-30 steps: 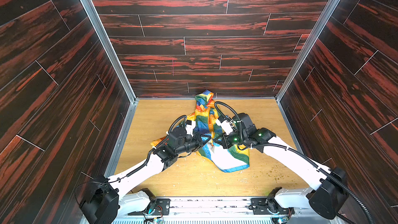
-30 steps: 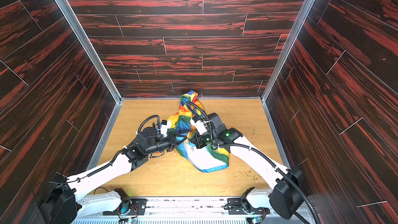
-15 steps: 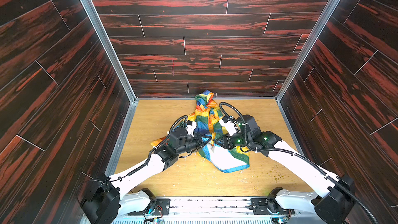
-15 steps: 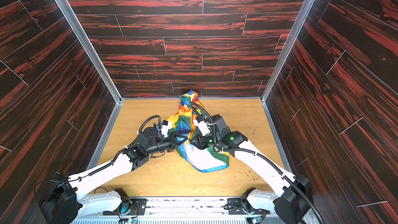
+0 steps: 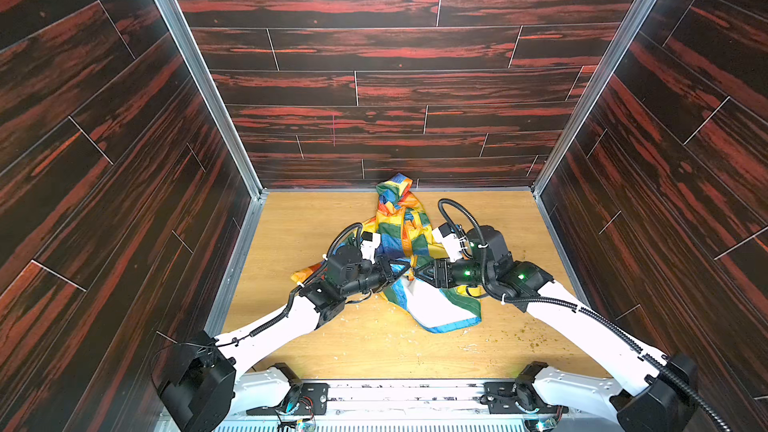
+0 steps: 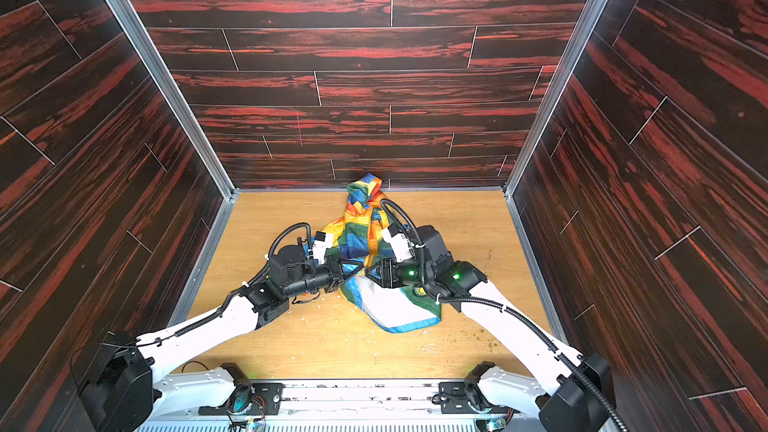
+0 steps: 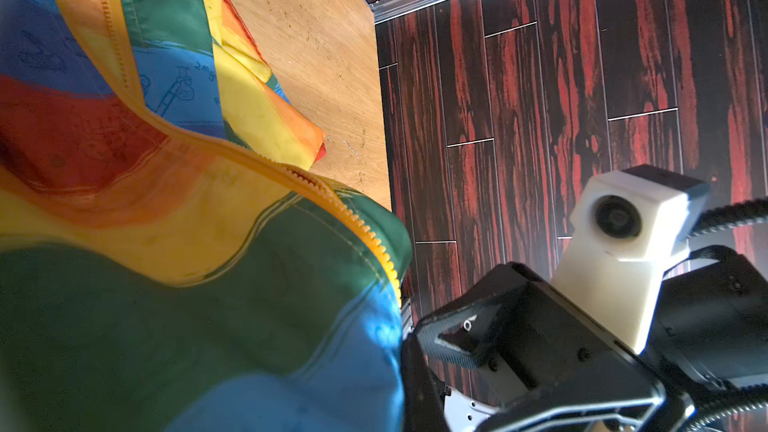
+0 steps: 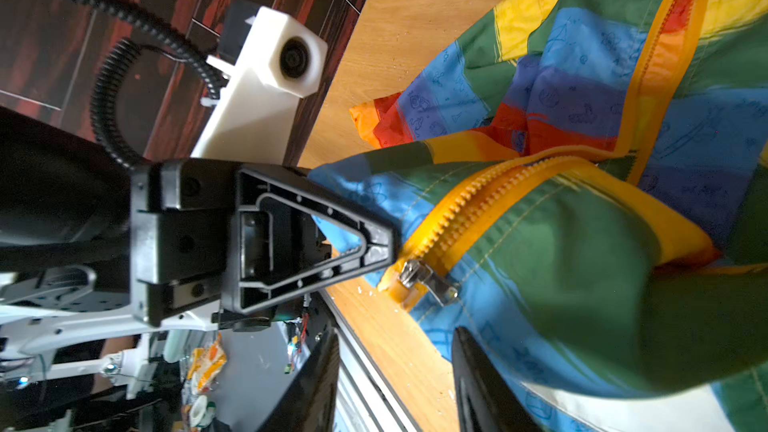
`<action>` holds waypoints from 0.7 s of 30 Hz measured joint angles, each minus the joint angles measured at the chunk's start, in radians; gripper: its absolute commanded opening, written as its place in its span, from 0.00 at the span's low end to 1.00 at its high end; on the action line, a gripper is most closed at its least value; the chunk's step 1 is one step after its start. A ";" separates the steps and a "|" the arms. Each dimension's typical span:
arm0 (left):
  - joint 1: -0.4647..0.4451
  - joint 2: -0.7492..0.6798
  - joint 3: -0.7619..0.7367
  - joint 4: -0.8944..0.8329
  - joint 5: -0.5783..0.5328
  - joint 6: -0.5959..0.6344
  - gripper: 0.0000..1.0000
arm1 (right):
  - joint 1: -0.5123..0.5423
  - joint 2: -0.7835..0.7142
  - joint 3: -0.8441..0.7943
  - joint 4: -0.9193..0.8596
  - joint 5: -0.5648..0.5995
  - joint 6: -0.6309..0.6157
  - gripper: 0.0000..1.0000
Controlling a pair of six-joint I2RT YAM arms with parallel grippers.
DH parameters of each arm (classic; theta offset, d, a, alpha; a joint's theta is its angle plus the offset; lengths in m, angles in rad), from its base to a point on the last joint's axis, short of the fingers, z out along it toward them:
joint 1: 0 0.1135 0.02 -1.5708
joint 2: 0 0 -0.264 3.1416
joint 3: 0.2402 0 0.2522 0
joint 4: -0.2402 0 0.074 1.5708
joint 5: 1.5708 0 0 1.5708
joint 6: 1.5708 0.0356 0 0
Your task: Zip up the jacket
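Crumb-strewn wooden table (image 5: 311, 222) bears the jacket (image 5: 392, 239), boxed by dark red-streaked walls (image 5: 374, 56)

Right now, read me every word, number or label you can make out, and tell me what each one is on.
"2mg": beside the flask drawing on a blue patch of the jacket, left wrist view; a fold cuts it off.
Other doodles on the jacket: any lettering is too blurred to read.
Colourful packets in the right wrist view: print too blurred to read.
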 measured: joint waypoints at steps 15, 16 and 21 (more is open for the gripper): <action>0.000 0.025 0.000 0.058 0.010 -0.018 0.00 | -0.039 -0.073 -0.172 0.231 -0.120 0.327 0.53; 0.000 0.026 0.000 0.058 0.010 -0.019 0.00 | -0.039 -0.077 -0.182 0.251 -0.127 0.344 0.53; 0.000 0.028 0.000 0.082 0.010 -0.030 0.00 | -0.039 -0.092 -0.219 0.324 -0.144 0.403 0.53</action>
